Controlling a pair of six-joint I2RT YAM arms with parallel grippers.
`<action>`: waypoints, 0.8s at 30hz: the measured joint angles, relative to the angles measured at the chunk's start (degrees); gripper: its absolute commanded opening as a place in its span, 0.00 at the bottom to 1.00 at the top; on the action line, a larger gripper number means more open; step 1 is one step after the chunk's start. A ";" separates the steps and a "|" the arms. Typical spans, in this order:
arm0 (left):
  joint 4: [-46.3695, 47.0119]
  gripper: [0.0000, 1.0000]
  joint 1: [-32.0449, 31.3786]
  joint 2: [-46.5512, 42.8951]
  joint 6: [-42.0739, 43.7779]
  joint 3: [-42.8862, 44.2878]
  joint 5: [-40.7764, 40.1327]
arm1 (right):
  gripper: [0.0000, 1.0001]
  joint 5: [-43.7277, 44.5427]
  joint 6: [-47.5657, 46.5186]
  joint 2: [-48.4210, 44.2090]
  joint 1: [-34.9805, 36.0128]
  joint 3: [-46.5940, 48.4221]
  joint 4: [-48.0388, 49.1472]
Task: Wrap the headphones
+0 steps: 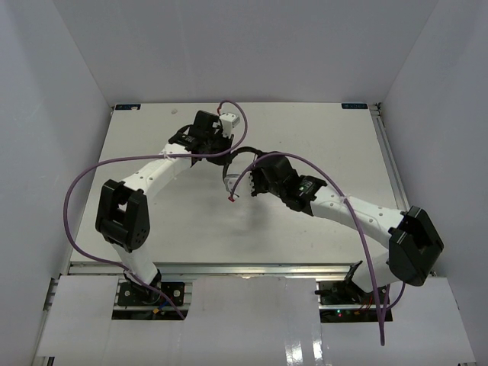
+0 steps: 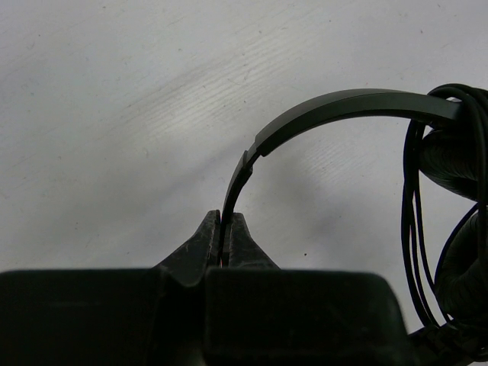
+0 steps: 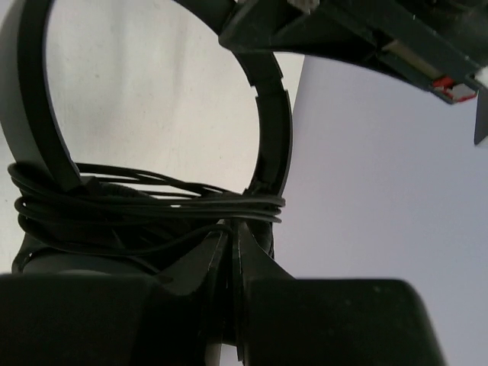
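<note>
A white table (image 1: 328, 145) stands boxed in by white walls (image 1: 76, 61). The headphones (image 1: 240, 155) are at its middle, between the 2 arms. The left gripper (image 2: 226, 223) is pressed together on the thin headband (image 2: 343, 107) near 1 end. The right gripper (image 3: 232, 238) is pressed together too, just under the coiled cable (image 3: 152, 204); whether it pinches a strand I cannot tell. Several turns lie across both sides of the headband, by the earcups (image 2: 450, 160). I see no long tail dangling loose, so I judge the wrap nearly done.
</note>
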 measured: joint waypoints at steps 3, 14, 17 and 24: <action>-0.11 0.00 -0.09 0.10 -0.07 0.00 0.13 | 0.08 -2.73 0.00 0.83 -0.20 0.00 0.56; -0.07 0.00 -0.09 9.20 0.10 0.02 -4.55 | 0.08 -9.26 1.98 15.15 -4.44 1.41 2.44; 0.04 0.00 -0.12 10.48 0.20 0.33 -6.06 | 0.09 -10.45 2.29 17.24 -5.19 2.13 2.67; 0.09 0.18 -0.05 13.04 -0.01 2.51 -9.98 | 0.20 -10.61 3.15 22.28 -5.87 5.85 4.02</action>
